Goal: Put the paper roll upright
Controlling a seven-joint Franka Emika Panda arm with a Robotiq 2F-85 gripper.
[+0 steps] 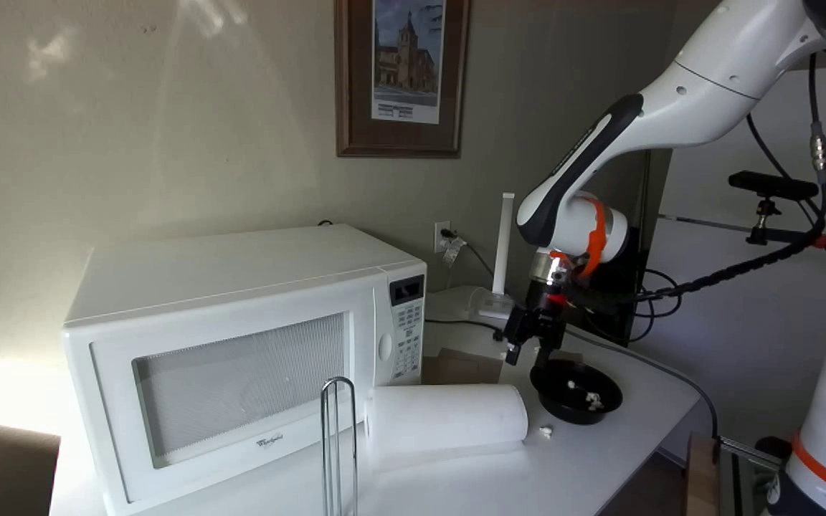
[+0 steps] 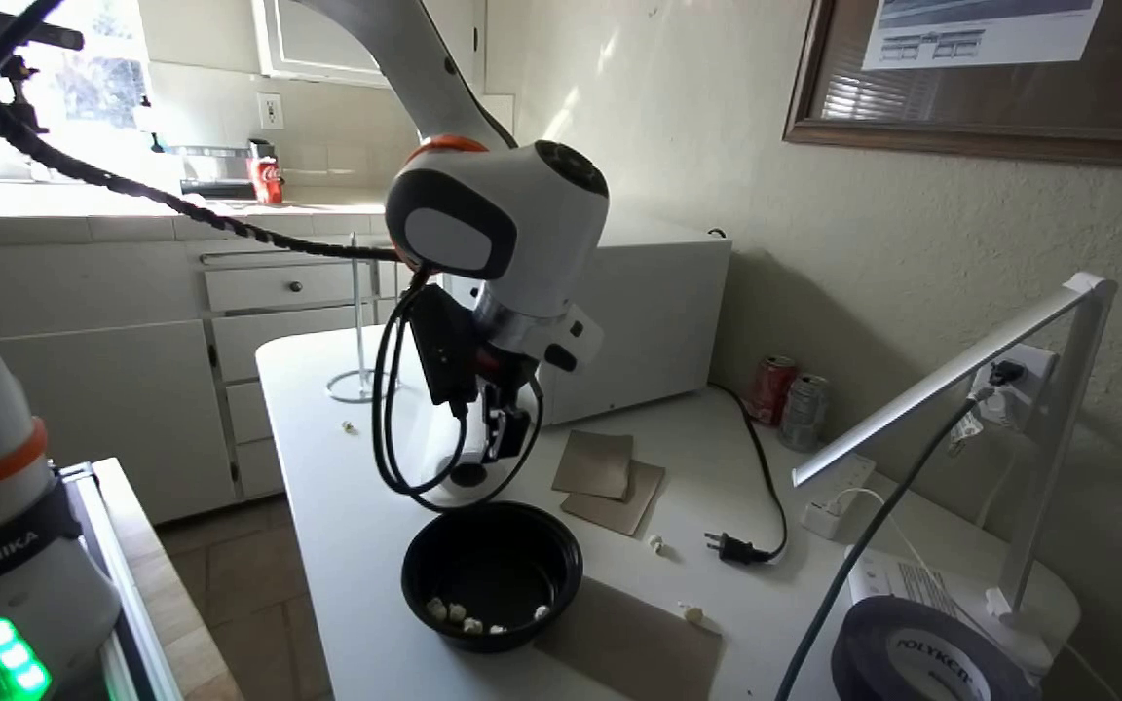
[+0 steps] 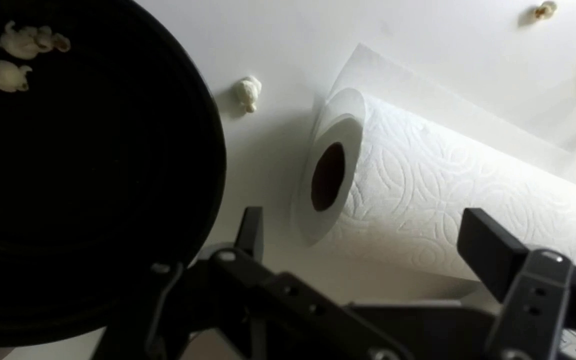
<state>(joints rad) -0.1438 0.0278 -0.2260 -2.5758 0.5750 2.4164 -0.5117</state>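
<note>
Gripper [image 1: 528,356] hangs, fingers [image 3: 493,245] apart; white paper roll [image 3: 448,192] lies on its side, all embossed loops; one sheet [image 3: 443,107] loose

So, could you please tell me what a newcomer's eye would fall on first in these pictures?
Most likely the bulky white microwave, filling much of the left half in an exterior view, with the paper roll lying on its side near the microwave's front. Then perhaps the hand, open above the table, and the black bowl with popcorn inside.
</note>
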